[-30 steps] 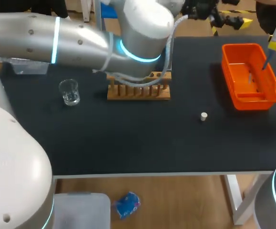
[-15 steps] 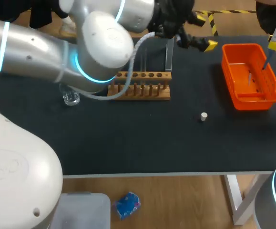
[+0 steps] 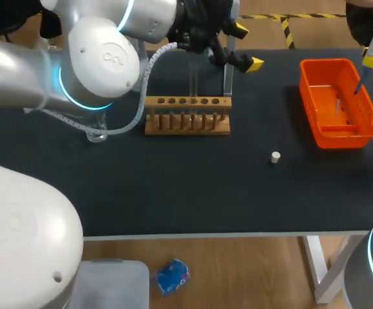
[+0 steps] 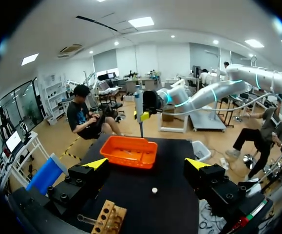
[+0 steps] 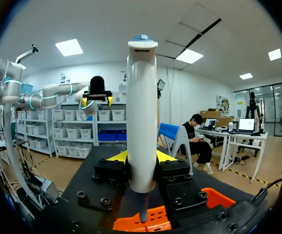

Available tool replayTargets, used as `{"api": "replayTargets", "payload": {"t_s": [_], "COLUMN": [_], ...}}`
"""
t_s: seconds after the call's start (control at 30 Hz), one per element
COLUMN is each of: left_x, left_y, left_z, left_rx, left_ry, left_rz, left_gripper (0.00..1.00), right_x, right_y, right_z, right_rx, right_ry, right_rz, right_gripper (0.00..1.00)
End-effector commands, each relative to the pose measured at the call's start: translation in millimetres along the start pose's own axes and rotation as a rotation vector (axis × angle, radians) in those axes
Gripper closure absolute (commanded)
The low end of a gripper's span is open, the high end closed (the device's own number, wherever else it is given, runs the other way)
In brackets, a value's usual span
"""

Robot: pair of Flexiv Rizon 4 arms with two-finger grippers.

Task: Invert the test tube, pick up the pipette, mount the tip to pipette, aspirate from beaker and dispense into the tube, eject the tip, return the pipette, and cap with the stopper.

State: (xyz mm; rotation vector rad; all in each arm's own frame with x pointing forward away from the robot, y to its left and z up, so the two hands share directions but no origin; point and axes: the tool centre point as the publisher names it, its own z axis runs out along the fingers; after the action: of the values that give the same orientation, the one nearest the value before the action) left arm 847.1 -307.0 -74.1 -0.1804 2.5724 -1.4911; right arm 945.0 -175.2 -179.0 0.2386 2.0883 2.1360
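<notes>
The left gripper [image 3: 246,46] is hovering above and just behind the right end of the light wooden test tube rack [image 3: 187,116], its fingers spread wide around nothing. The clear glass test tube [image 3: 227,74] is standing upright at that same end. Well to the rack's right, the right gripper [image 5: 141,157] is clamping the white pipette [image 5: 141,122] over the orange plastic tray [image 3: 337,106]. A left finger or the trailing grey cable [image 3: 139,103] catching the tube could be toppling it. Since a second ago the left arm has been swinging back leftward, uncovering the rack; the pipette is staying put.

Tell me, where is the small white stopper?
In the head view, the stopper lies on the table, right of the wooden rack and left of the orange bin.
</notes>
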Motion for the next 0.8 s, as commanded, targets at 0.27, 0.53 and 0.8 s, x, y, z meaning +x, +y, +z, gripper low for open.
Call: {"api": "replayTargets", "payload": {"t_s": [0.27,0.53,0.8], "left_x": [5.3,14.8,15.5], "left_y": [41.3,80.3,90.8], "left_z": [-17,-46,-55], "left_rx": [0.057,0.133,0.159], "left_ry": [0.086,0.026,-0.006], "left_rz": [0.016,-0.015,-0.023], "left_gripper": [0.0,0.0,0.0], "right_x": [29,61,74], "right_y": [-4,-7,-6], "right_z": [75,145,170], "right_rx": [0.043,0.006,-0.014], "right_ry": [0.175,0.328,0.38], "right_rz": [-0.056,-0.071,-0.063], "right_gripper": [1.0,1.0,1.0]}}
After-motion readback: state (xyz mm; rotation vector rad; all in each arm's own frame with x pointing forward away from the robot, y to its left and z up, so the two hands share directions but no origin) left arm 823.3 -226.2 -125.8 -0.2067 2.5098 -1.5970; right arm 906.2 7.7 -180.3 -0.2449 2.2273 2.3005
